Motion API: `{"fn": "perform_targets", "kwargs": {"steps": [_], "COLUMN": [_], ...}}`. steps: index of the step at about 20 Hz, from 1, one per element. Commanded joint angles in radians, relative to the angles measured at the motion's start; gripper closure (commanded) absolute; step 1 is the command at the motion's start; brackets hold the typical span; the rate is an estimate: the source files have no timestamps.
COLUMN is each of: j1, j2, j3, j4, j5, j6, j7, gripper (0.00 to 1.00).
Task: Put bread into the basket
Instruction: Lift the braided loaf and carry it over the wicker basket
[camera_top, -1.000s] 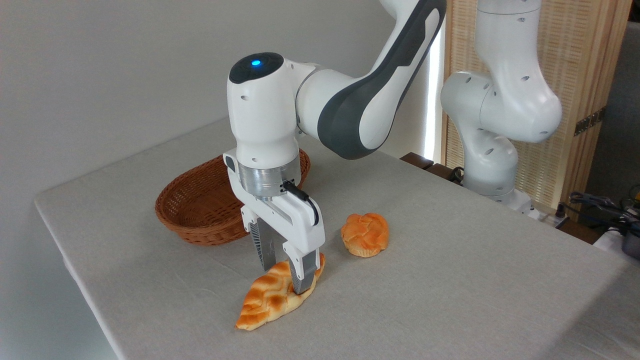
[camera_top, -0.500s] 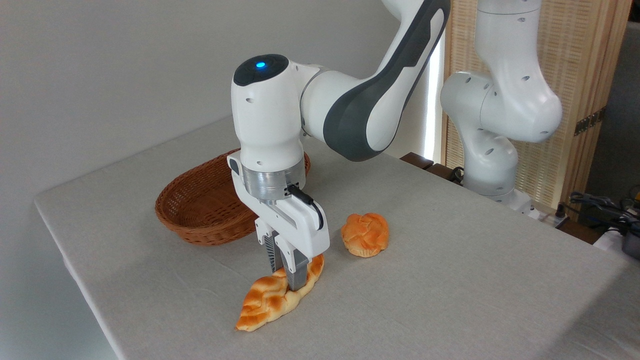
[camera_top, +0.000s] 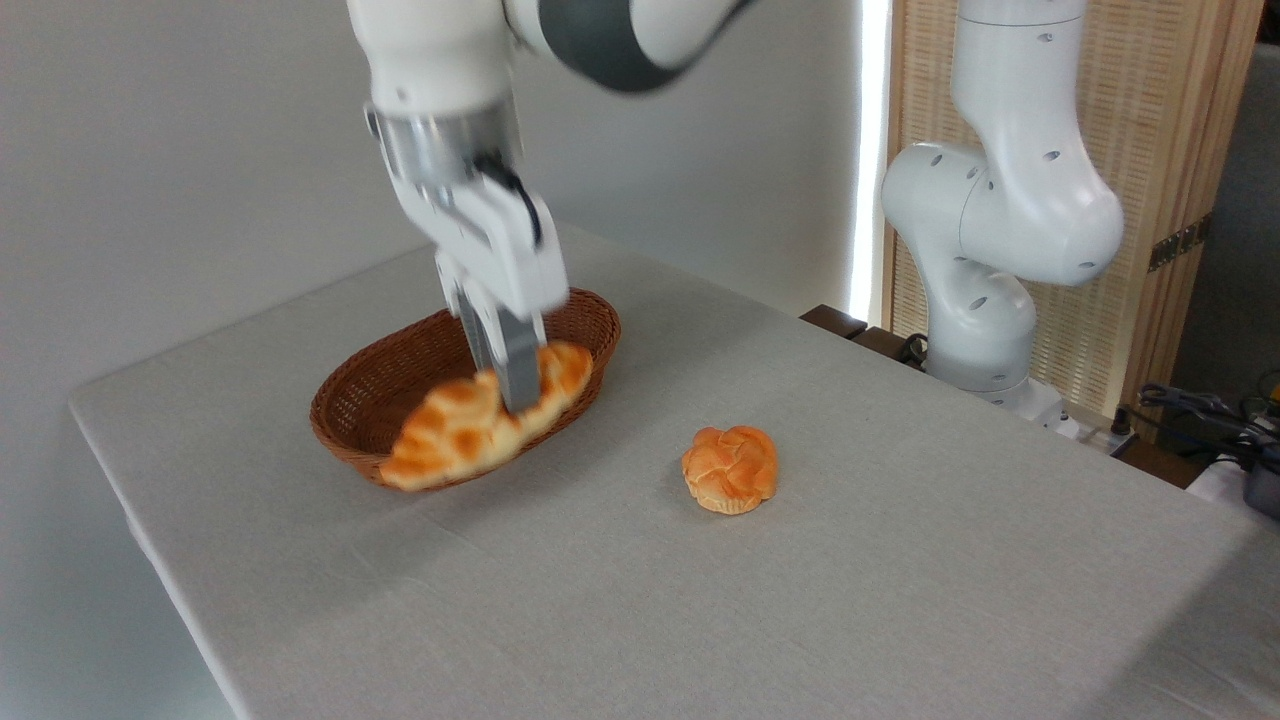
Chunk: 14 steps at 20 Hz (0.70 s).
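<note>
With the fingers (camera_top: 507, 385) clamped on the bread (camera_top: 487, 417), the loaf had left the desk (camera_top: 800, 600) and hung tilted, motion-blurred, in front of the basket (camera_top: 375, 385); carrying it across, lowering and release seemed left. Off to their right sat the bun (camera_top: 731, 468).

The arm (camera_top: 600, 30) reaches down-left, its blurred hand (camera_top: 505, 385) pointing down, fingers close together.

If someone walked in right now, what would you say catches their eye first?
Most likely the gripper, jaws shut on a long braided loaf, blurred with motion in front of the wicker basket at the table's far left. Next, a small knotted bun sitting alone mid-table.
</note>
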Motion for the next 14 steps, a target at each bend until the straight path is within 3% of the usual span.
{"fn": "perform_targets", "kwargs": {"steps": [1,3,5,8,10,12,13,14], "j1": [-0.005,-0.005,-0.01,-0.011,-0.011,-0.011,-0.011,-0.011], "j2": [-0.009,0.009,0.04,0.097,0.143,0.172,0.189,0.199], "j3": [-0.099,-0.177,-0.24,-0.291,-0.321,-0.329,-0.329,-0.331], "j4": [0.018,0.017,0.014,-0.009,-0.02,-0.026,-0.028,-0.028], "j5": [-0.027,-0.046,-0.043,-0.031,-0.03,-0.02,-0.014,-0.011], "j6": [-0.033,-0.009,0.052,0.138,0.177,0.18,0.181,0.184], "j7": [-0.069,-0.181,-0.266,-0.309,-0.312,-0.311,-0.311,-0.311], "gripper": [0.93,0.92,0.84,0.75,0.4,0.12,0.0,0.0]}}
